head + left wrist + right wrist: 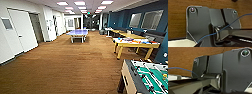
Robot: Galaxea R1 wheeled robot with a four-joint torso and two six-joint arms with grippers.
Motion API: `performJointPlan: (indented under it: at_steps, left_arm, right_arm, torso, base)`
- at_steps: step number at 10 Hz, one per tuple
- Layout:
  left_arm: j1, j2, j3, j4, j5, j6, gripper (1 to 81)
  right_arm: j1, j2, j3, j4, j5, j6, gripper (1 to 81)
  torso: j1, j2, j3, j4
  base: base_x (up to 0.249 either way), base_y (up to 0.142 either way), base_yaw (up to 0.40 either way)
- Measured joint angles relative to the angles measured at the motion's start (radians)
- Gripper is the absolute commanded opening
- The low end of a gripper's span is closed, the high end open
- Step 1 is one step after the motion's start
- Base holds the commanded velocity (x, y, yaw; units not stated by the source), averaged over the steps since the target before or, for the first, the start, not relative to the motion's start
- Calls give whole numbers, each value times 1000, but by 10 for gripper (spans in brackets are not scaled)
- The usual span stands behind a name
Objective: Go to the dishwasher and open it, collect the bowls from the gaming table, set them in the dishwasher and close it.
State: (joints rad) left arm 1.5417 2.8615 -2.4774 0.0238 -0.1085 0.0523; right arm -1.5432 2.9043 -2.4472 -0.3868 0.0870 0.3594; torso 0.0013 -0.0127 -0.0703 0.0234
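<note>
The head view shows a long room with brown carpet (pixel 62 65) lying open through the middle and left. The gaming table (pixel 135 44), white-topped with yellow frame and legs, stands at the right against the blue wall (pixel 120 18), its near end facing the open carpet. Small coloured items lie on its top; individual bowls cannot be told apart there. A table-football table (pixel 147 77) sits at the near right corner, its edge bordering the open floor. A blue table-tennis table (pixel 78 33) stands far off at centre, with carpet passing on both sides. White doors (pixel 21 31) line the left wall. More yellow desks (pixel 127 35) run beyond the gaming table. Both wrist views show carpet below the robot's own plates; whether either gripper is wide or narrow cannot be told.
</note>
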Motion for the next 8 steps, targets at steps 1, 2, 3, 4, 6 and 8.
performJointPlan:
  at_steps: [1,2,3,4,6,8]
  left_arm:
    - [0,3,0,1,0,0,811]
    - [0,9,0,2,1,0,811]
    - [0,16,0,3,1,1,811]
    - [0,22,0,4,0,1,811]
    - [0,25,0,4,1,1,811]
    - [3,34,0,4,0,3,811]
  right_arm:
    - [0,-1,0,0,0,0,811]
    - [0,-1,0,0,0,0,811]
    - [0,-2,0,0,0,0,811]
    - [0,-3,0,1,0,0,811]
    - [0,-3,-1,1,1,0,811]
    - [-11,-3,-1,2,0,0,811]
  torso:
    - [0,0,0,0]
    - [0,0,0,0]
    - [0,0,0,0]
    - [0,0,0,0]
    - [0,0,0,0]
    - [0,0,0,0]
  base:
    - [164,0,0]
    - [164,0,0]
    - [157,0,0]
    - [142,0,0]
    - [150,0,0]
    - [159,0,0]
